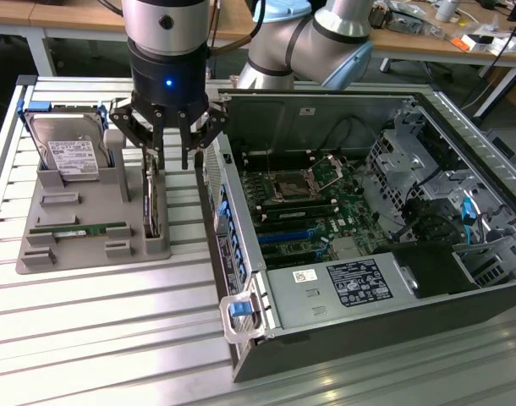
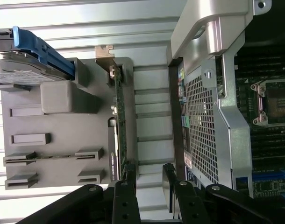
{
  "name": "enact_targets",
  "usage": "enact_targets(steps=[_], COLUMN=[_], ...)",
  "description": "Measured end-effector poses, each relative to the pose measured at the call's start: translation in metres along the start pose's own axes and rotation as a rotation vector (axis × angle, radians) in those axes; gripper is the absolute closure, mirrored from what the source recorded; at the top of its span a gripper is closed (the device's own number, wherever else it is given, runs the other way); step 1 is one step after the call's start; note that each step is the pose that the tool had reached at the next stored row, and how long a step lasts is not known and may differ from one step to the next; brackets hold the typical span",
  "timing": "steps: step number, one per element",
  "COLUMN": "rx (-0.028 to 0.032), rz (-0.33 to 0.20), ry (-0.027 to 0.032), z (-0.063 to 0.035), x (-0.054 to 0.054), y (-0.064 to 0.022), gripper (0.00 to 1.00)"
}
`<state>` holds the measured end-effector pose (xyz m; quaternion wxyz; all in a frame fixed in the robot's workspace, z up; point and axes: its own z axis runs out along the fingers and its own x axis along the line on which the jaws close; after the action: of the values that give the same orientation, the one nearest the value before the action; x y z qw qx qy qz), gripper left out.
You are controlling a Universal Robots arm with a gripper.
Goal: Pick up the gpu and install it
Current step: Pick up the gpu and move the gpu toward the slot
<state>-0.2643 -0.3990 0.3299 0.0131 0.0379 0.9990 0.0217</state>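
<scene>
The gpu [image 1: 150,205] stands on its edge in a slot at the case-side end of the grey holder [image 1: 80,245]. It is a thin dark card, and in the wrist view the gpu [image 2: 120,116] shows a silver end bracket at one end. My gripper [image 1: 169,162] hangs just above the card's far end, open, with nothing between its fingers. In the wrist view the gripper [image 2: 148,176] has one fingertip [image 2: 129,171] over the card's end and the other over the slatted table between the holder and the case.
The holder also carries a silver hard drive [image 1: 68,152] in blue clips and a green memory stick [image 1: 79,228]. An open computer case [image 1: 241,279] lies at the exterior view's right, motherboard [image 1: 313,211] with blue slots exposed. Its side wall stands close beside the gpu.
</scene>
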Motion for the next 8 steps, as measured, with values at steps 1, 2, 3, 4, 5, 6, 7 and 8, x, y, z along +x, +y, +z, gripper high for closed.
enact_targets(steps=[1,2,3,4,5,6,7,8], rx=[0.0000,0.0000,0.0000,0.0000,0.0000,0.0000,0.0000,0.0000], rz=[0.000,0.000,0.000,0.000,0.000,0.000,0.000,0.000], ry=[0.0000,0.0000,0.0000,0.0000,0.0000,0.0000,0.0000,0.0000], z=[0.0002,0.0004,0.0006,0.0008,0.0010,0.0011,0.0013,0.0014], x=[0.0000,0.0000,0.0000,0.0000,0.0000,0.0000,0.0000,0.0000], y=[0.0000,0.0000,0.0000,0.0000,0.0000,0.0000,0.0000,-0.0001], gripper=[0.64,0.64,0.64,0.64,0.64,0.64,0.64,0.64])
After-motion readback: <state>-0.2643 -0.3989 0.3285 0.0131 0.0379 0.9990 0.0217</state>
